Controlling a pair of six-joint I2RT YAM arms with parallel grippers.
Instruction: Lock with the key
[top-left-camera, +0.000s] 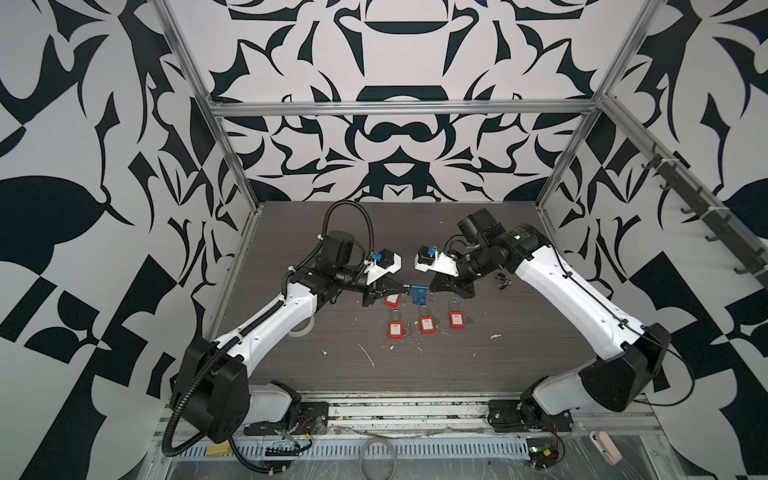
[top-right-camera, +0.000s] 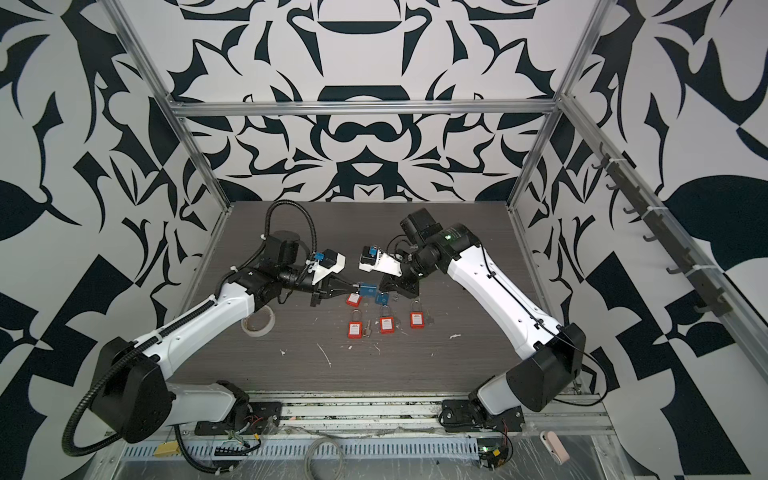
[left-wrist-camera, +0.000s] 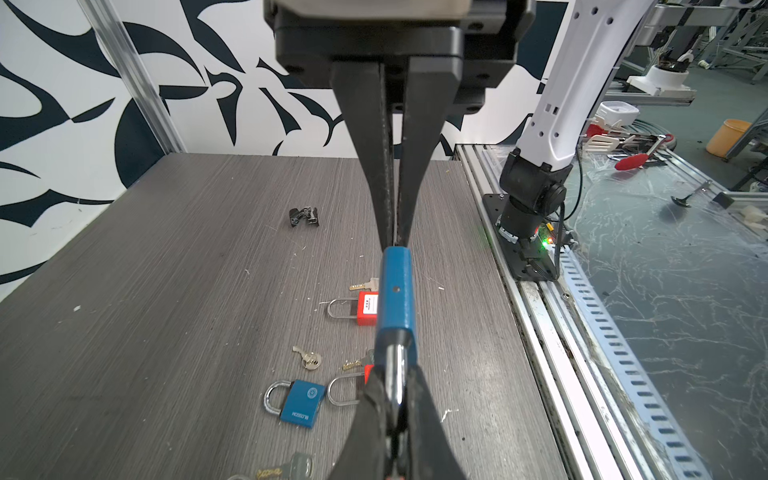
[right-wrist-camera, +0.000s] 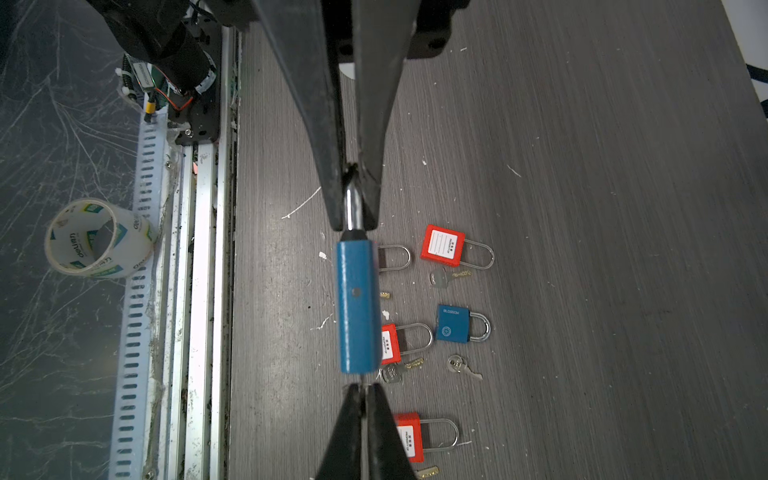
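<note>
Row of red padlocks (top-left-camera: 426, 324) lay at 6 o'clock of the work, spares; just beyond, blue padlock (right-wrist-camera: 357, 307) was held aloft so each arm got one end; left gripper, at its 9 o'clock, was clamped on the shackle (left-wrist-camera: 395, 370) as anchor; right gripper, at 3 o'clock, had jaws together at the keyway end; key hidden, presumably pinched there for turning.

Counter (top-left-camera: 498, 365): grey wood grain, strewn with white flecks (top-left-camera: 366, 355).
Tape roll (top-right-camera: 254, 332): laid flat near the counter's left edge.
Small black part (top-left-camera: 503, 282): laid alone toward the right side.
Hook rail (top-left-camera: 685, 189): mounted along the right frame bar.
Slotted duct (top-left-camera: 457, 449): run along the front.
</note>
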